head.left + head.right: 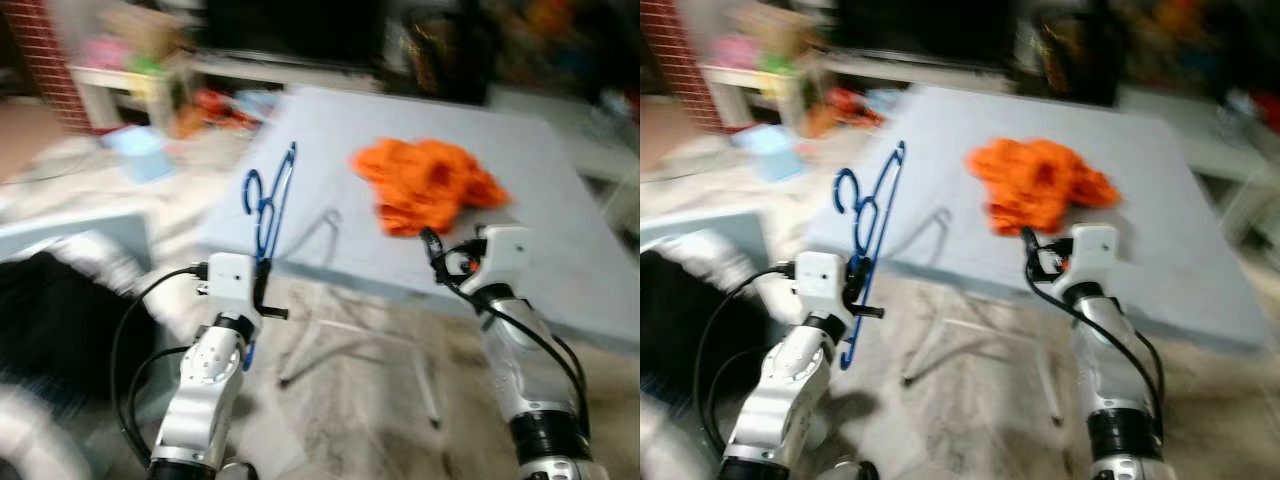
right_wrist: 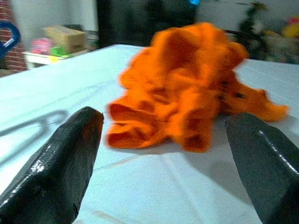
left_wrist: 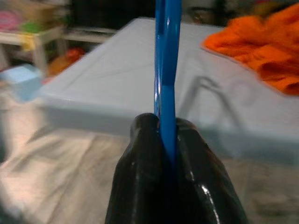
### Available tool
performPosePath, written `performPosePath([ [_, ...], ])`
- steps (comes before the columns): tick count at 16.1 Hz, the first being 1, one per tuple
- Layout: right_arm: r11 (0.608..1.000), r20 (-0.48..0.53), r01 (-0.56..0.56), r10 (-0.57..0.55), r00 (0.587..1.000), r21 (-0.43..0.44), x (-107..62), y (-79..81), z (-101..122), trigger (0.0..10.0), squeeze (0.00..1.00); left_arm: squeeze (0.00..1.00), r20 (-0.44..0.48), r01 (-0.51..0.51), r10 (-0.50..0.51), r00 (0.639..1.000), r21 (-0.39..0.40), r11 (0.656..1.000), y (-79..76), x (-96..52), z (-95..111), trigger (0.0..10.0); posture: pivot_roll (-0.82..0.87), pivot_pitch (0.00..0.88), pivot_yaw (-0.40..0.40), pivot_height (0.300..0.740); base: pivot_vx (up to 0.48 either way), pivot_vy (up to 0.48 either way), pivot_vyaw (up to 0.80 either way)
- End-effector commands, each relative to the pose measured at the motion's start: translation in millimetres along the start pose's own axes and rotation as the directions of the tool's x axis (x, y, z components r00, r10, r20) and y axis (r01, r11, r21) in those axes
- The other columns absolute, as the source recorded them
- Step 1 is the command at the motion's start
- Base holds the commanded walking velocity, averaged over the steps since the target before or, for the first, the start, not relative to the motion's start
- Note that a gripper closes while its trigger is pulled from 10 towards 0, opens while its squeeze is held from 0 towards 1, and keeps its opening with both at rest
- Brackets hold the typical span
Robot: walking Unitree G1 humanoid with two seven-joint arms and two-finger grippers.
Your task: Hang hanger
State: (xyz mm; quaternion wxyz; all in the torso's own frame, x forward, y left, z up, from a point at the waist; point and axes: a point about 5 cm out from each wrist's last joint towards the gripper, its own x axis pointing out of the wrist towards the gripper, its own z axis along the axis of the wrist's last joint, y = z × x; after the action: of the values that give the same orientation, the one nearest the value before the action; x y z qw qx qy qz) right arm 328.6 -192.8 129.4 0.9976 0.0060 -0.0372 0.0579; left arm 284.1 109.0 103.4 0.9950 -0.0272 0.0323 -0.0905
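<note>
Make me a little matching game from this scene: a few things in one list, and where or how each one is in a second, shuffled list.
Things:
1. blue hanger
2. orange cloth
3. right gripper
4. table

States:
A. lies crumpled on the tabletop
B. open, pointing at the cloth
C. light blue, standing on thin legs
D. clamped upright in the left gripper

Pairs: 1-D, 2-A, 3-B, 4-C
</note>
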Motion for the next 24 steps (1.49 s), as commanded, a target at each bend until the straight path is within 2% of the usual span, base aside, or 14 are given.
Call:
performPosePath([
  [1, 1.000, -0.013, -0.010, 0.010, 1.000, 0.005, -2.1, 2.9, -3.4, 10.0, 1.00, 0.00, -0.021, 0.003, -0.003, 1.000, 0.011, 1.000, -0.8, -0.6, -3.9, 10.0, -0.06, 0.000, -0.017, 0.740, -0.285, 0.000, 0.00],
  [19, 1.000, -0.025, -0.014, 0.014, 1.000, -0.014, -0.5, 1.8, -4.4, 10.0, 1.00, 0.00, -0.050, 0.007, -0.008, 0.999, -0.010, 1.000, -1.9, 1.4, -8.9, 10.0, -0.06, 0.000, -0.018, 0.740, -0.286, 0.000, 0.00],
  [24, 1.000, -0.031, -0.021, 0.021, 0.999, -0.022, 0.0, 1.2, -4.8, 10.0, 1.00, 0.00, -0.077, 0.028, -0.030, 0.997, -0.023, 0.999, -1.7, 2.4, -12.6, 10.0, -0.06, 0.000, -0.020, 0.740, 0.000, 0.000, 0.00],
])
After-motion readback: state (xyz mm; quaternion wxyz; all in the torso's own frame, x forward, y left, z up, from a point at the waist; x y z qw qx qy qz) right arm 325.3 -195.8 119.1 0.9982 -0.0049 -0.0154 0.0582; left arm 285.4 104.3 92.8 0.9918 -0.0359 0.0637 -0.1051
